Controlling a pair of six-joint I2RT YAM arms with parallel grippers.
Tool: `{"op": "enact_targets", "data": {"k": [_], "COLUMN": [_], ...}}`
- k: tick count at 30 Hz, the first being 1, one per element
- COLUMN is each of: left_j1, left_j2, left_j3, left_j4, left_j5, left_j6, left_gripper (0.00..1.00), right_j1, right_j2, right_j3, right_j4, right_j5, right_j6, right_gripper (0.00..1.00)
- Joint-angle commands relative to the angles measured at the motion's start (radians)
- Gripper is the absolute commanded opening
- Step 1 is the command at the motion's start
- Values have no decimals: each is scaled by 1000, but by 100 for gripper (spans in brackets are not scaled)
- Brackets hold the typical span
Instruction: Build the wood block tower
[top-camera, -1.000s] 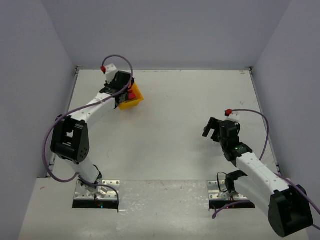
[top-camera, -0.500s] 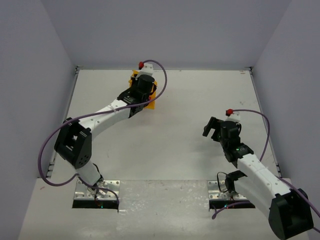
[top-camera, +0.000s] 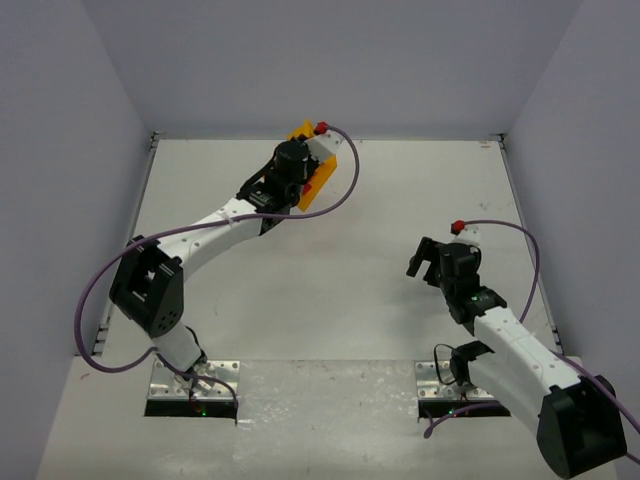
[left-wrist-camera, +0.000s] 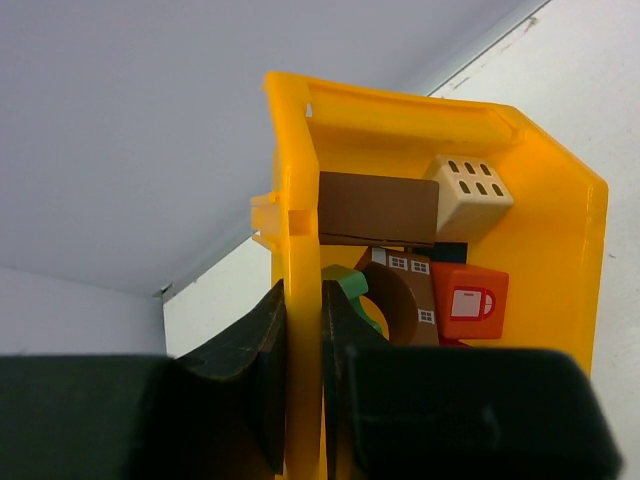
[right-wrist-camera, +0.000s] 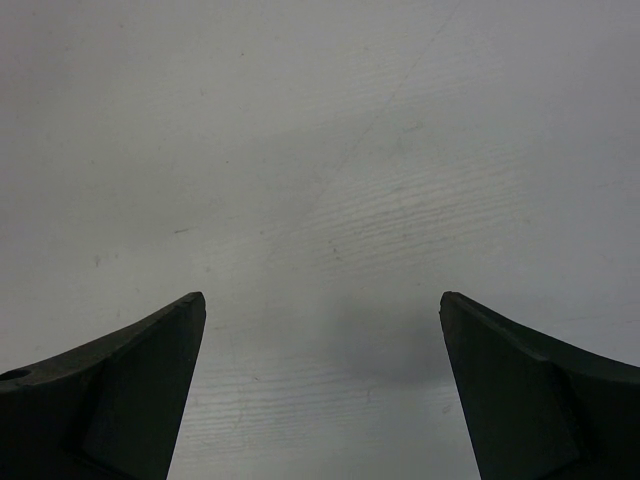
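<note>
My left gripper (left-wrist-camera: 303, 300) is shut on the side wall of a yellow-orange tray (left-wrist-camera: 545, 230), one finger inside and one outside. The tray hangs tilted above the back of the table (top-camera: 322, 172). Wood blocks lie piled inside it: a dark brown slab (left-wrist-camera: 378, 208), a tan block with dark holes (left-wrist-camera: 470, 190), an orange block with a cup picture (left-wrist-camera: 473, 303), a brown arch with windows (left-wrist-camera: 405, 295) and a green piece (left-wrist-camera: 348, 285). My right gripper (top-camera: 425, 258) hovers open over bare table at the right, with nothing between its fingers (right-wrist-camera: 150, 380).
Pale walls close the white table (top-camera: 380, 200) at the back and on both sides. The left arm (top-camera: 215, 225) stretches diagonally from its base toward the back middle. Purple cables loop off both arms.
The left arm has swung the tray from the back left to the back middle, and the tray has turned and tilted. The right arm has stayed put.
</note>
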Motion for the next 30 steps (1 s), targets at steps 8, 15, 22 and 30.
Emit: {"op": "enact_targets", "data": {"k": [8, 15, 22, 30], "left_j1": [0, -18, -65, -94], "left_j2": [79, 110, 118, 113], "left_j3": [15, 29, -73, -122], "left_j4": [128, 64, 72, 20], "left_j5": [-27, 22, -9, -31], "left_j6": [236, 379, 578, 732], "left_gripper": [0, 0, 0, 0], "right_j1": [-6, -6, -6, -7], "right_j2": [65, 88, 103, 144], "right_j3": [79, 94, 108, 125], "right_j4": [-43, -63, -83, -90], "right_j5": [62, 98, 91, 83], "right_j6": [6, 8, 10, 4], "right_gripper": [99, 99, 99, 99]}}
